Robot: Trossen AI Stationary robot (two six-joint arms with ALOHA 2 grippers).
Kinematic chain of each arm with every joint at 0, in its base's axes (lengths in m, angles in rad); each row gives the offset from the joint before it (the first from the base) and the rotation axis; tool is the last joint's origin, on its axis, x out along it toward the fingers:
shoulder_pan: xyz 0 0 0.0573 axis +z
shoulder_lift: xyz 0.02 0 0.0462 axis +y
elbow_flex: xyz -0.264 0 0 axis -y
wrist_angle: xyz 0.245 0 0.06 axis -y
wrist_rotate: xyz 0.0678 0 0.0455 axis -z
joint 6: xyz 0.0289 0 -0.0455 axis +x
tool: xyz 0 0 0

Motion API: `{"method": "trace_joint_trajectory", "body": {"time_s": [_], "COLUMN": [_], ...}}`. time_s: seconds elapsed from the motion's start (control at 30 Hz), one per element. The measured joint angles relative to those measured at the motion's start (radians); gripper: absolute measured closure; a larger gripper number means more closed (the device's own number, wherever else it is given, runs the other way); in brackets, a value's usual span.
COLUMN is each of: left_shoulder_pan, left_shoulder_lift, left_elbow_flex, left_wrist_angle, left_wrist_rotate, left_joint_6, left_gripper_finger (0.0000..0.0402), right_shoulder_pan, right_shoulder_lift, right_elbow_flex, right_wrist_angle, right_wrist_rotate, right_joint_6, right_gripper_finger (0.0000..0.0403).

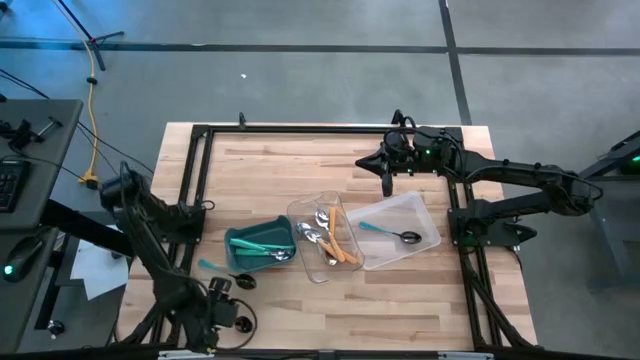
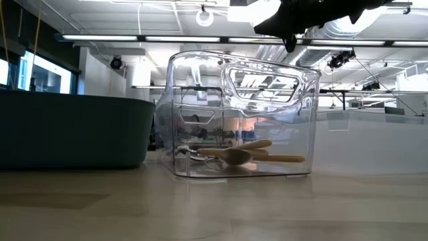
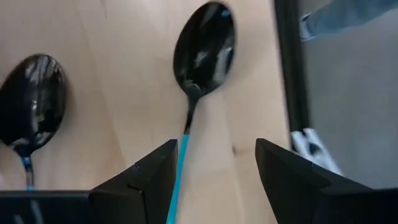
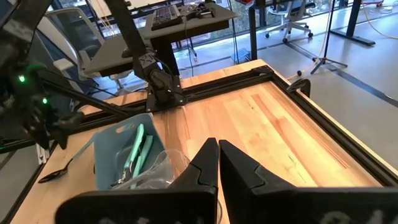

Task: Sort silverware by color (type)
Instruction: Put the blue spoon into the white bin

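Two spoons with black heads and teal handles lie flat on the wood near the table's front left. One spoon (image 3: 204, 50) runs its handle between the open fingers of my left gripper (image 3: 214, 146), which points down over it (image 1: 225, 290) without visibly touching it. The other spoon (image 3: 34, 99) lies beside it. More silverware lies in the teal bin (image 1: 258, 248), in the middle clear tray (image 1: 325, 238) with silver and orange pieces, and in the right clear tray (image 1: 395, 230), which holds one teal-handled spoon (image 1: 392, 233). My right gripper (image 4: 217, 162) hangs shut over the table's far side (image 1: 388, 186).
A black frame rail (image 3: 289, 68) runs along the table edge close to the spoons, with floor beyond it. The teal bin (image 2: 73, 130) and the clear tray (image 2: 241, 120) stand close together at mid-table. Bare wood (image 1: 300, 165) spans the far half.
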Motion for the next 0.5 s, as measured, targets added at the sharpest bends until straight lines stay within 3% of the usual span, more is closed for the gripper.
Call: {"method": "trace_joint_trajectory", "body": {"time_s": [0.5], "left_shoulder_pan": [0.003], "left_shoulder_lift": [0.196], "left_elbow_flex": [0.004], "left_wrist_angle": [0.007], "left_wrist_rotate": [0.005], "left_joint_6": [-0.031], "left_gripper_finger": [0.0198], "right_shoulder_pan": [0.000], "right_shoulder_lift": [0.000], "right_elbow_flex": [0.000], "right_wrist_angle": [-0.059], "right_wrist_rotate": [0.000], "right_joint_6": [0.000], "right_gripper_finger": [0.0403]}}
